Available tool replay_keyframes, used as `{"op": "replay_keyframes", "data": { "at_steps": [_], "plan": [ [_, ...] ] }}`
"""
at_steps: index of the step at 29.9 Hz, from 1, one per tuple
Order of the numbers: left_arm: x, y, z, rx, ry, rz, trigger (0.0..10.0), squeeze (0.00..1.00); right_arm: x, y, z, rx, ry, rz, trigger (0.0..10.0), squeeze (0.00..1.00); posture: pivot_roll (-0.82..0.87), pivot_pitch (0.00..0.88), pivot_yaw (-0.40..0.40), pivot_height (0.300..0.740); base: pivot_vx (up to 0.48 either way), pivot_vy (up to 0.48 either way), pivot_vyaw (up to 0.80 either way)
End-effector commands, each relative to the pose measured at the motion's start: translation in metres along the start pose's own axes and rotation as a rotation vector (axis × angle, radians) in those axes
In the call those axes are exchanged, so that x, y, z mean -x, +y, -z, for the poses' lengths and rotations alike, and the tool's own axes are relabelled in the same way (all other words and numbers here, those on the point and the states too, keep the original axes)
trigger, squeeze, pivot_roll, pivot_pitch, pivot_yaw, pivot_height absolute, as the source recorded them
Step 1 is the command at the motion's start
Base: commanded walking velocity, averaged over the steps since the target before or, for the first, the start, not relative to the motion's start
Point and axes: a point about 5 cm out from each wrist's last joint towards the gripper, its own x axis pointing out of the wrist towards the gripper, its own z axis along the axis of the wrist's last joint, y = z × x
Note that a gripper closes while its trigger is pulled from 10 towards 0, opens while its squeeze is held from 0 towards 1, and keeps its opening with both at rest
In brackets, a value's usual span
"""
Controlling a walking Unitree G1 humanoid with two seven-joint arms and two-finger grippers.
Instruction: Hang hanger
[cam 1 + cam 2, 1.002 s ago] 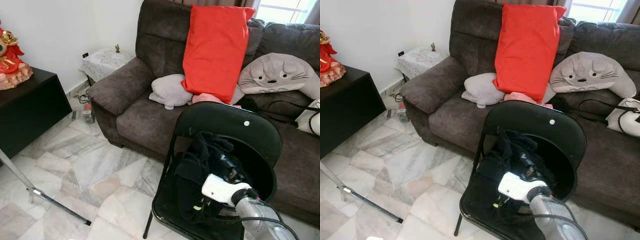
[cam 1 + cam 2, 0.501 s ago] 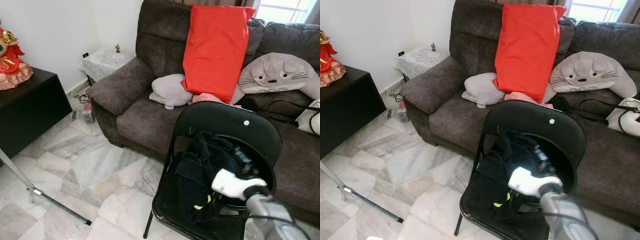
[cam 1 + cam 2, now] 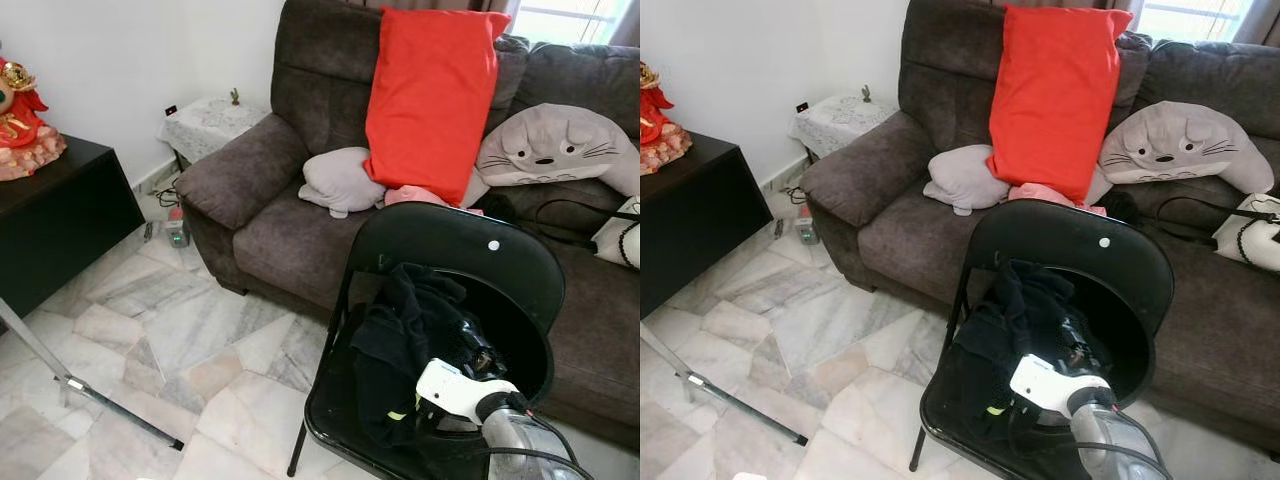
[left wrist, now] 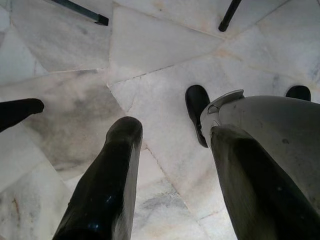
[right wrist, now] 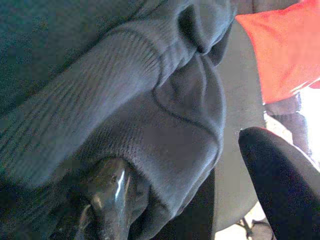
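Hanger hidden from me somewhere in the dark garment (image 3: 400, 340), which lies heaped on the seat of a black folding chair (image 3: 450, 250) at the lower right of the head view. My right pincer (image 5: 180, 155) is buried in that heap, its silver arm coming in from the lower right corner. At the wrist, its fingers stand apart: one glossy finger (image 5: 107, 200) is tucked under a fold of ribbed knit, while the other sits clear of the cloth, so it is spread and grips nothing that I can see.

My left pincer (image 4: 172, 130) hangs idle over the marble floor (image 4: 150, 45), fingers parted with nothing between them. Behind the chair, across the upper frame, stands a brown sofa (image 3: 290, 230) with a red cushion (image 3: 430, 100) propped upright against its back.
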Motion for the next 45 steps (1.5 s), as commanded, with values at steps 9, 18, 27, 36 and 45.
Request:
{"op": "replay_keyframes", "data": {
  "at_steps": [9, 18, 27, 36, 45],
  "plan": [
    [0.002, 0.001, 0.006, -0.008, 0.022, -0.004, 10.0, 0.00, -0.007, -0.023, -0.005, 0.095, -0.074, 0.110, 10.0, 0.00, 0.03, 0.085, 0.019, 0.740, 0.000, 0.000, 0.00],
    [0.002, 0.001, 0.006, -0.012, 0.023, -0.001, 10.0, 0.00, -0.003, -0.056, 0.012, -0.083, 0.055, 0.361, 10.0, 0.00, 0.02, 0.088, 0.023, 0.740, 0.000, 0.000, 0.00],
    [0.002, 0.002, 0.007, -0.014, 0.025, -0.001, 10.0, 0.00, 0.000, -0.041, 0.018, -0.127, 0.090, 0.284, 10.0, 0.00, 0.02, 0.090, 0.025, 0.740, 0.000, 0.000, 0.00],
    [0.002, 0.002, 0.007, -0.014, 0.026, 0.000, 10.0, 0.00, 0.001, -0.019, 0.013, -0.030, 0.072, 0.141, 10.0, 0.00, 0.03, 0.091, 0.024, 0.740, 0.000, 0.000, 0.00],
    [0.002, 0.002, 0.006, -0.014, 0.025, -0.001, 10.0, 0.00, 0.008, -0.032, 0.025, -0.009, 0.139, 0.231, 10.0, 0.00, 0.02, 0.091, 0.022, 0.740, 0.000, 0.000, 0.00]
  ]
}}
